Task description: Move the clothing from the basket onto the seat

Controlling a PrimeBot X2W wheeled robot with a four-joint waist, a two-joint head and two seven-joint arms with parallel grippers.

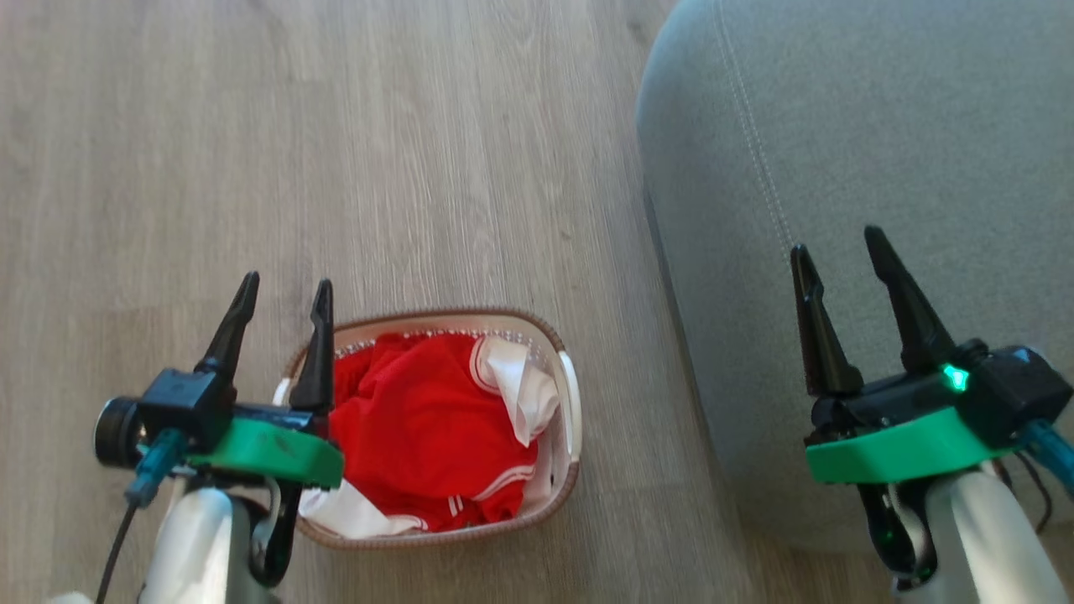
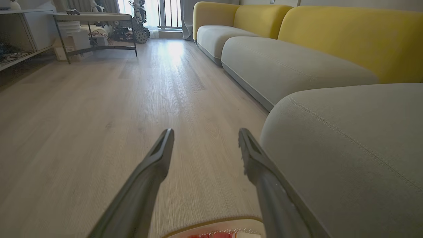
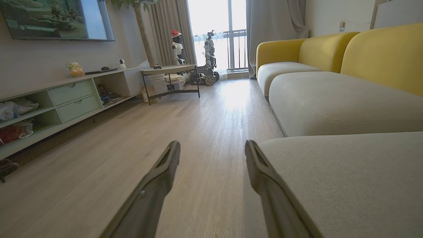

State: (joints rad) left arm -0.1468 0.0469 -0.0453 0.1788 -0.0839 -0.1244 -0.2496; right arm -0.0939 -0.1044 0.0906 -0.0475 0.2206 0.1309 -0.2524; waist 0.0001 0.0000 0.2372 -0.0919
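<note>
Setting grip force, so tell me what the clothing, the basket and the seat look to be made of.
Clothing: soft red fabric with white trim, slightly glossy, lying in loose folds; probably a synthetic sports knit.
Basket: seemingly rigid white plastic, with perforated walls and a brown woven-look rim.
Seat: matte grey-green woven upholstery with stitched seams.

I read the left gripper, two long dark tapered fingers on a green wrist plate, at near left. Its fingers are parted, pointing far, with nothing between them. The right gripper, of the same build, sits at near right, fingers parted and empty, tips farther out. The pale left forearm and pale right forearm enter from the near edge.
</note>
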